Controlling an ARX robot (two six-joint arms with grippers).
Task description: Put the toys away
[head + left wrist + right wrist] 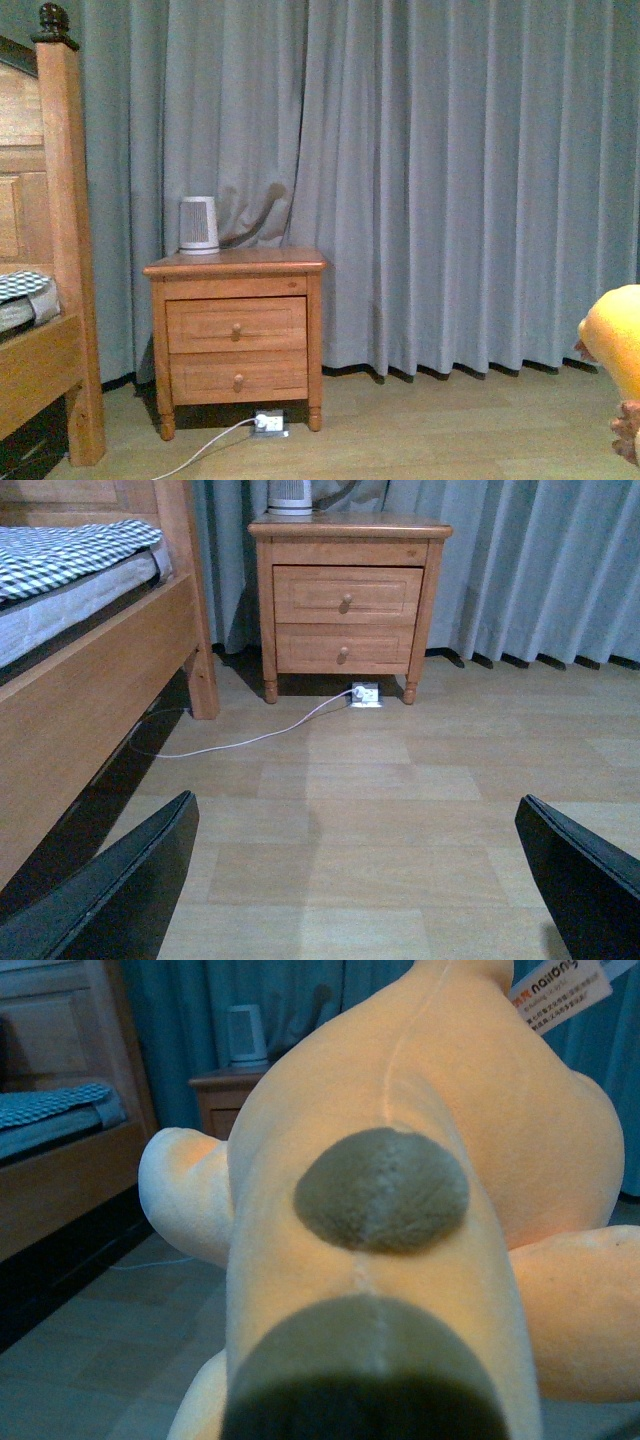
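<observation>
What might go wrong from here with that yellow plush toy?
The plush toy fills the right wrist view, so that camera sees little of what lies ahead, and the toy may bump something. A white cable and power strip lie on the floor by the nightstand; they might snag a dangling limb.

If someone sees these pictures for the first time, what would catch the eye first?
The orange-yellow plush toy stands out first: it fills almost the whole right wrist view and peeks in at the right edge of the front view. Next comes the wooden nightstand with two drawers, standing before the long grey-blue curtain, beside the bed on the left.
</observation>
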